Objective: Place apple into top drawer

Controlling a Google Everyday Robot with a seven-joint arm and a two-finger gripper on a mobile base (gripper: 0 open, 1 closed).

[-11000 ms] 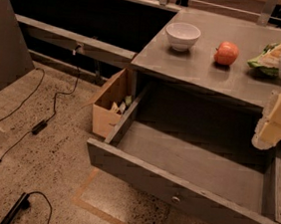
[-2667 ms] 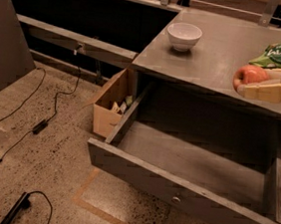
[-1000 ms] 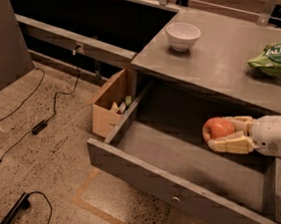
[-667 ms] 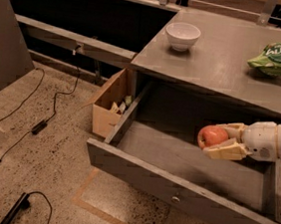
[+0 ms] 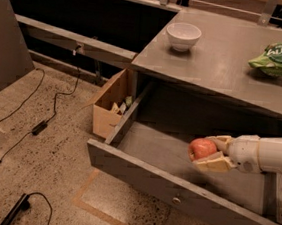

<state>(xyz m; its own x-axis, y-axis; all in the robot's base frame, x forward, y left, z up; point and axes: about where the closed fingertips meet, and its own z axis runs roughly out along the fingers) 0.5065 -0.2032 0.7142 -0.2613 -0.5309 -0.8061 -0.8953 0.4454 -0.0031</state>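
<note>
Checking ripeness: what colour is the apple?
The apple is red-orange, held in the gripper over the open top drawer; camera view.

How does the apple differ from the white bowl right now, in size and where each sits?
The small red-orange apple is smaller than the round white bowl. The apple is held in the jaws of the cream gripper over the open grey top drawer; the bowl stands free on the grey countertop. Both are round.

The gripper (image 5: 211, 152), clasping the apple (image 5: 201, 148), sits over the top drawer (image 5: 163, 183), before the counter (image 5: 214, 64).
</note>
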